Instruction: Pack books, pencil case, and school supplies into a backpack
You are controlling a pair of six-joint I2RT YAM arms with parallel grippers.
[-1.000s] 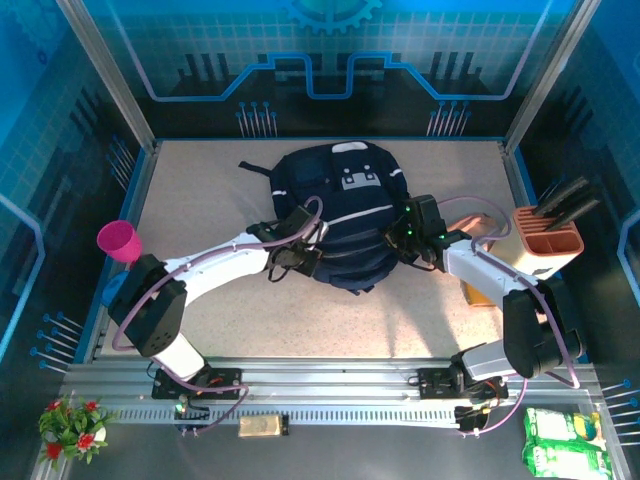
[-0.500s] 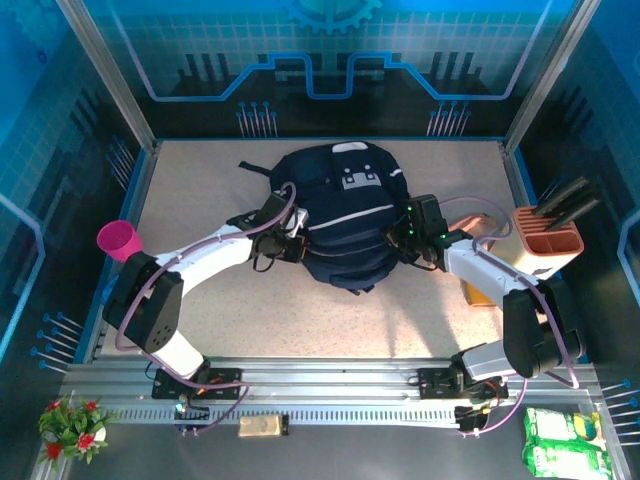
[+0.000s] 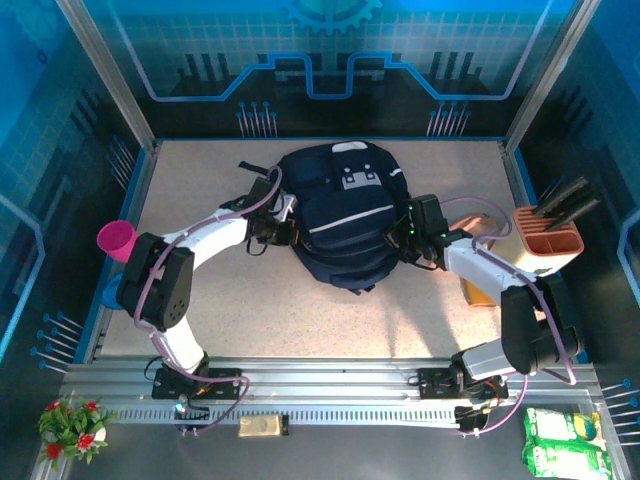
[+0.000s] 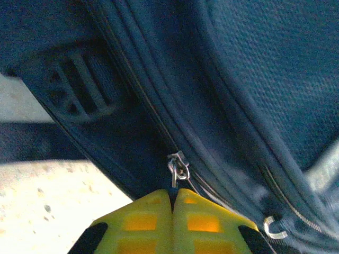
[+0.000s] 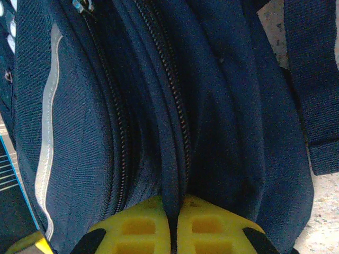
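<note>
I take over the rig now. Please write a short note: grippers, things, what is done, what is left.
Left gripper: shut on a zipper pull at the backpack's left side.
Right gripper: shut on a fabric fold between two zippers.
The backpack lies mid-table; a flat orange piece lies beside the right arm.
Done: backpack gripped on both sides.
Left: finish the zip, pack the orange piece.

White arms (image 3: 215, 240), black joints, lilac cables, seemingly ribbed yellow fingers (image 4: 137, 222).

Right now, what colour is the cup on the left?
The cup is magenta pink; top camera shows it best.
</note>
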